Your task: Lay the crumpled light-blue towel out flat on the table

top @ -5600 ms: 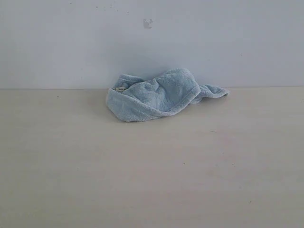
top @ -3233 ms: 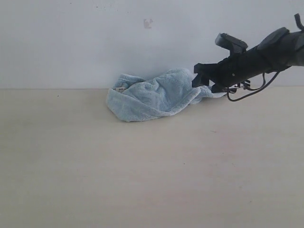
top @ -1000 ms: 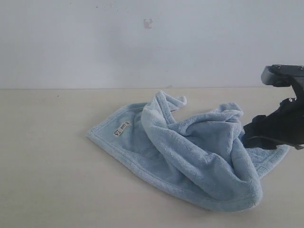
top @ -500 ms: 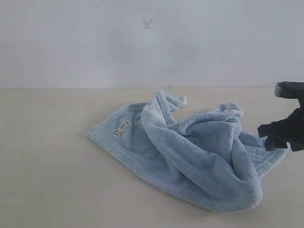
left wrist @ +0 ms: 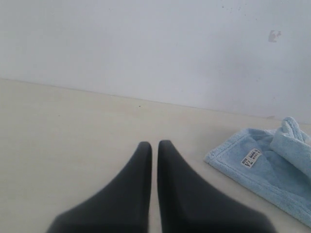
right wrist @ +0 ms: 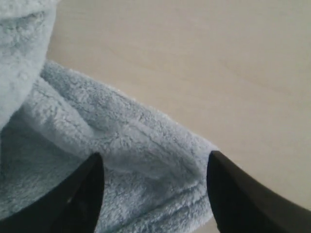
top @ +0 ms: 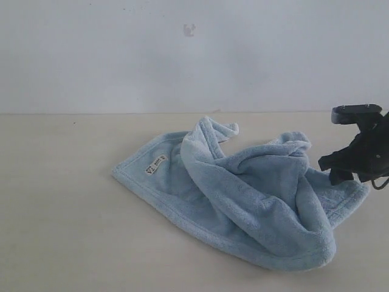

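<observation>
Towel [top: 243, 194] is lying crumpled on worktop [top: 61, 213]; your right gripper [top: 336, 174] is gaping over its 3 o'clock edge; your left gripper [left wrist: 154, 145] is staying clear, pinched closed, empty.

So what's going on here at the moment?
The right gripper is at the right-hand corner of the towel, with its jaws open to either side of the hem and not clamped on it. The left gripper is shut and empty over bare table, short of the corner that carries the white label. The towel is only partly spread: the label corner lies flat, while a thick fold is bunched across the middle.
</observation>
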Tool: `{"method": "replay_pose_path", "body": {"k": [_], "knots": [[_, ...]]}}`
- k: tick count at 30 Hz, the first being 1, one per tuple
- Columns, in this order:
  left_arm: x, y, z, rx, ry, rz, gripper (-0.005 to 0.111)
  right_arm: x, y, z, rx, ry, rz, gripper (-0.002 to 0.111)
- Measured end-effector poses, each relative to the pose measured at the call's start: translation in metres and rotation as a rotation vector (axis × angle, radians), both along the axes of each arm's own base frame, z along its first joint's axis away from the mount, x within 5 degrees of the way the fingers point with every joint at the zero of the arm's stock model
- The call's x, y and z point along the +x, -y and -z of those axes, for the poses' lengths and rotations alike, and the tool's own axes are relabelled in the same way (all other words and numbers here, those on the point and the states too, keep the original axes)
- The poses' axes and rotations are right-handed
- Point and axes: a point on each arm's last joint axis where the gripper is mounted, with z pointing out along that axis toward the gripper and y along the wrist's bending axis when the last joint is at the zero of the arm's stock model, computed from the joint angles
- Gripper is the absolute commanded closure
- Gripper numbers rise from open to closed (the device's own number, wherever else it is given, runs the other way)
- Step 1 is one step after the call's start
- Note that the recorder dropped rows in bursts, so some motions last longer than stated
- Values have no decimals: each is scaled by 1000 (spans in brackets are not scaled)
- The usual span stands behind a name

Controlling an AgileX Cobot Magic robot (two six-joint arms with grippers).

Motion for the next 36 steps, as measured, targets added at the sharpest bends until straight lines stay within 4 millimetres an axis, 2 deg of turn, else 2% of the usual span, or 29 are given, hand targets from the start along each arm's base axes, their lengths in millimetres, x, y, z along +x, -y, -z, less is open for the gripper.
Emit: {"method": "replay_pose_path", "body": {"k": [6,9,16,24,30,36], "knots": [[0,0,0,0,0,0,103,-1,3,16,-38,-49,-10,50],[0,0,0,0,0,0,103,0,3,15,-40,-49,-9,55],[0,0,0,0,0,0,103,0,4,16,-45,-53,-13,108],[0,0,0,0,0,0,103,-1,2,13,-19,-66,11,108],[0,0,0,0,0,0,103,-14,0,-9,9,4,50,108],[0,0,0,0,0,0,103,-38,-2,-29,31,79,86,108]]}}
